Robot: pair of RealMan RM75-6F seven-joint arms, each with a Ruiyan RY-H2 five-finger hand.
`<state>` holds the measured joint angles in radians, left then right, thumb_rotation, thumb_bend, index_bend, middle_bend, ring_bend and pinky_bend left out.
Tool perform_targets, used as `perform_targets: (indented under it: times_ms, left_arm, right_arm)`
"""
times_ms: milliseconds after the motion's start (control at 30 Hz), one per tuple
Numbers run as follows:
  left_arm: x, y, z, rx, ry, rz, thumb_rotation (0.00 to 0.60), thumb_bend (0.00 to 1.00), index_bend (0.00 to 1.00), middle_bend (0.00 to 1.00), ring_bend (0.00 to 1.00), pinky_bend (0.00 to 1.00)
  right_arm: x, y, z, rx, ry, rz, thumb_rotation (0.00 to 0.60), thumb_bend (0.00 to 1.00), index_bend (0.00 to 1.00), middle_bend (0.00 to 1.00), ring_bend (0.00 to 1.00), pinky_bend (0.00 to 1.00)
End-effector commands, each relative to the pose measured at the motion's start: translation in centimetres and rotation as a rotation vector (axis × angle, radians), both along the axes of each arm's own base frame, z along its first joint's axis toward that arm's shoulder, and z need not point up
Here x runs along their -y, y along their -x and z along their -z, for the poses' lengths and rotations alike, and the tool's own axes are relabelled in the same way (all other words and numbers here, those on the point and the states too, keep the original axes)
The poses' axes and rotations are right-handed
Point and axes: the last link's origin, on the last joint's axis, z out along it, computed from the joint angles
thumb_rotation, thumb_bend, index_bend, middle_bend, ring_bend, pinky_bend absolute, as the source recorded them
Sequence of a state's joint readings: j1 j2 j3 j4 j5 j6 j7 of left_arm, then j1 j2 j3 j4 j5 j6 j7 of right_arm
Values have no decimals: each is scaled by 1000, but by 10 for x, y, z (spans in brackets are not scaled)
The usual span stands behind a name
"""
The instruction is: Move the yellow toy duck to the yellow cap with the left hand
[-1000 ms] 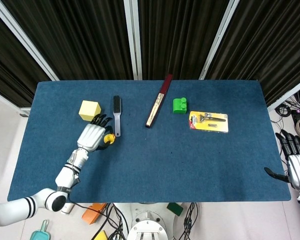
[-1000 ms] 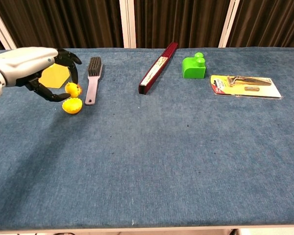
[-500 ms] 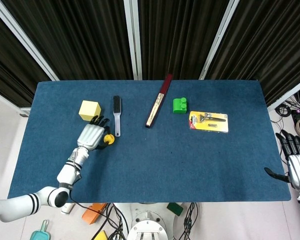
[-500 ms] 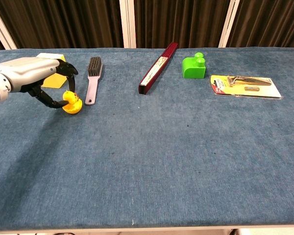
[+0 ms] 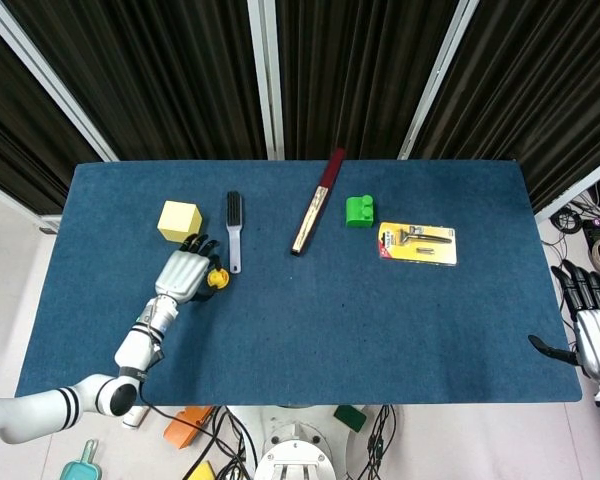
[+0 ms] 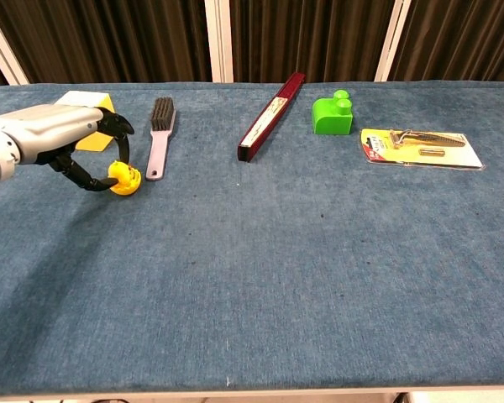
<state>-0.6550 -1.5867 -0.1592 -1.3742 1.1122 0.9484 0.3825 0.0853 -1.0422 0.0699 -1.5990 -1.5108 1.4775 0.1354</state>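
The yellow toy duck (image 6: 124, 173) sits on the yellow cap (image 6: 124, 189) at the left of the blue table, just left of a brush handle. My left hand (image 6: 55, 138) reaches in from the left, its dark fingers curled around the duck from above and below, touching it. From the head view the duck (image 5: 216, 279) peeks out at the fingertips of the left hand (image 5: 183, 272), which hides the cap. My right hand (image 5: 595, 335) hangs off the table's right edge, fingers apart, holding nothing.
A yellow block (image 5: 180, 219) lies just behind the left hand. A grey brush (image 5: 234, 230) lies right of the duck. Further right are a long dark-red box (image 5: 317, 200), a green block (image 5: 359, 210) and a packaged razor (image 5: 417, 243).
The left hand has lowered the duck from above the cap down onto it. The fingers remain curled around the duck. The right hand has not moved.
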Motion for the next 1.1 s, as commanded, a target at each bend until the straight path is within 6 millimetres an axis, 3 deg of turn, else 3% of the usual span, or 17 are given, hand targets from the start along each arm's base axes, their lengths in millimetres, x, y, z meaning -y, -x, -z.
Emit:
perform_targets:
  times_ms: [33, 233, 500, 767, 1100]
  left_arm:
    - [1, 0, 0, -5, 2, -1, 600, 322, 363, 126, 52, 0]
    - [5, 0, -11, -8, -20, 12, 600, 310, 305, 126, 48, 0]
    - [23, 18, -65, 87, -190, 4, 600, 299, 252, 126, 48, 0]
    - [79, 70, -126, 116, -353, -65, 600, 260, 216, 126, 41, 0]
    - [163, 112, -175, 98, -464, -146, 600, 254, 213, 126, 35, 0]
  right_arm:
    - [0, 0, 0, 0, 0, 0, 600, 224, 0, 0, 0, 23]
    - [0, 0, -1, 0, 1, -1, 600, 224, 0, 0, 0, 23]
    - [-2, 3, -3, 7, 8, 7, 600, 223, 0, 0, 0, 23]
    - [-6, 8, -3, 13, 7, 13, 600, 224, 0, 0, 0, 23]
    - [-6, 4, 1, 14, -14, -10, 600, 224, 0, 0, 0, 23]
